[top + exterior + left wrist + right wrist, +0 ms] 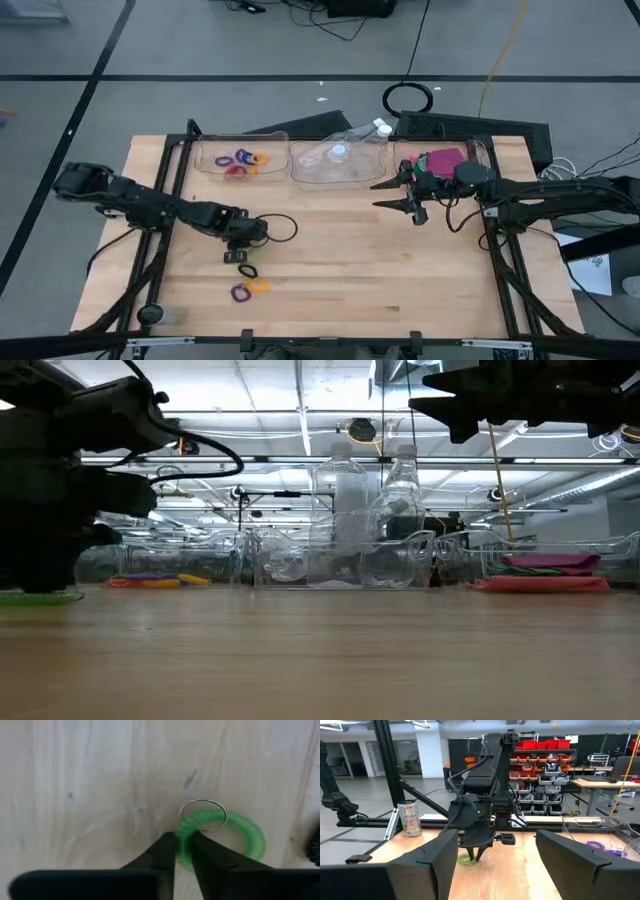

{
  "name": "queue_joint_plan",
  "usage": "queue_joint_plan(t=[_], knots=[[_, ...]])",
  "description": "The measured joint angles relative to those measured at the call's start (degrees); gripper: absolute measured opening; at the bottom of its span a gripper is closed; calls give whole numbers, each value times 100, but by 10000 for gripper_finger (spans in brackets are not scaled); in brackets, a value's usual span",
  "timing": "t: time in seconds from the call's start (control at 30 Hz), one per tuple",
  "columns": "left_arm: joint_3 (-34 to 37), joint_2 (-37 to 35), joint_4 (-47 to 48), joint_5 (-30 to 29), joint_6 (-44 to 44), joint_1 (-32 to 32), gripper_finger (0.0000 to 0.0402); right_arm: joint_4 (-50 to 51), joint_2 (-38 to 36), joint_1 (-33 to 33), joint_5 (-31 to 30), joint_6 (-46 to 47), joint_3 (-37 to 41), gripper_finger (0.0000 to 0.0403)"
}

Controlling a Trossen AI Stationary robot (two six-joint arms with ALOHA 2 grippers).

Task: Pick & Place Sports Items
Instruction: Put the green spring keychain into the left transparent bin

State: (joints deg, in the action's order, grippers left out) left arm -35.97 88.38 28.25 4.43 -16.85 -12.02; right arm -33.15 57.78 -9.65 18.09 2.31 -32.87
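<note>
My left gripper [240, 243] stands low over the table's left middle, fingers pointing down, shut on a green elastic ring [235, 832] that lies flat on the wood. The ring also shows in the low view [40, 597] and the right wrist view [465, 860]. A thin pale ring [202, 815] lies across it. Black [247, 270], purple [239, 292] and orange [260, 285] rings lie on the table just nearer. My right gripper [393, 194] is open and empty, raised above the table beside the right tray [482, 152], which holds the pink piece [443, 159] and green pieces. My left gripper pinches the green ring's band [184, 851] between its two fingers, one finger inside the ring and one outside. The fingers come from above, pointing down and lying across the band. The ring lies flat on the table.
Three clear trays stand along the far edge: the left one [212, 158] holds purple, orange and red rings, the middle one [340, 165] holds clear bottles. Bare wood stretches across the table's middle and near right. A black frame runs round the table's edges.
</note>
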Motion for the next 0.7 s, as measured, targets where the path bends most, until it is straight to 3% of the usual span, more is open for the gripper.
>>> queue_joint_plan(t=[0.1,0.4,0.7], knots=[[0,-4,-17,102,-29,138,8,-2,2,0,0,0,1,196],[-127,18,88,576,-107,619,17,-1,-1,0,0,0,1,196],[-840,-49,3,665,707,952,14,5,1,0,0,0,0,196]])
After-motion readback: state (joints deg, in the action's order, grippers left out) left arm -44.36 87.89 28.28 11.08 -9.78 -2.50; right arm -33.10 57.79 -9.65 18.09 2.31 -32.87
